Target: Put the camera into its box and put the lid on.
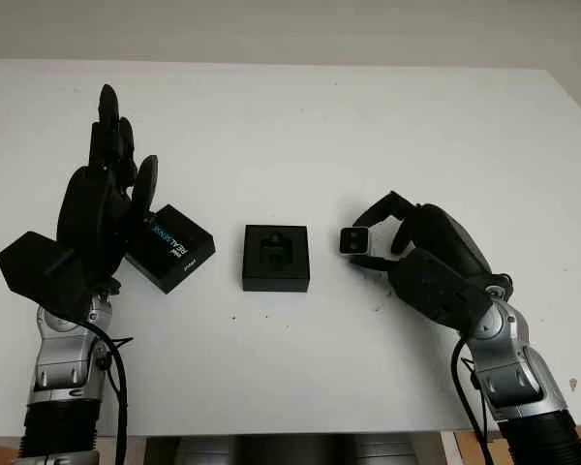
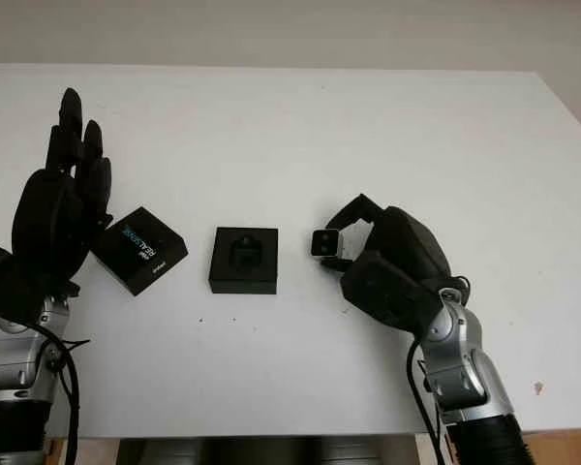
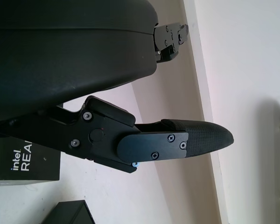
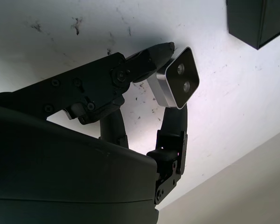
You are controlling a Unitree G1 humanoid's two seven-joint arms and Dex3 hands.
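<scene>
An open black box [image 1: 276,257] with a moulded insert sits at the table's middle. Its black lid [image 1: 170,247], printed with white and blue lettering, lies to the left of it. The small silver camera [image 1: 356,241], dark lens face upward, is gripped by my right hand [image 1: 382,237] just right of the box, close above the table. In the right wrist view the camera [image 4: 176,84] sits between the fingers [image 4: 144,60], with the box corner [image 4: 256,21] nearby. My left hand [image 1: 107,189] is raised upright at the left, open, beside the lid.
The white table [image 1: 290,126] stretches wide behind the objects, its far edge meeting a pale wall. Small dark specks mark the surface near the box and right hand. The table's front edge lies just below both forearms.
</scene>
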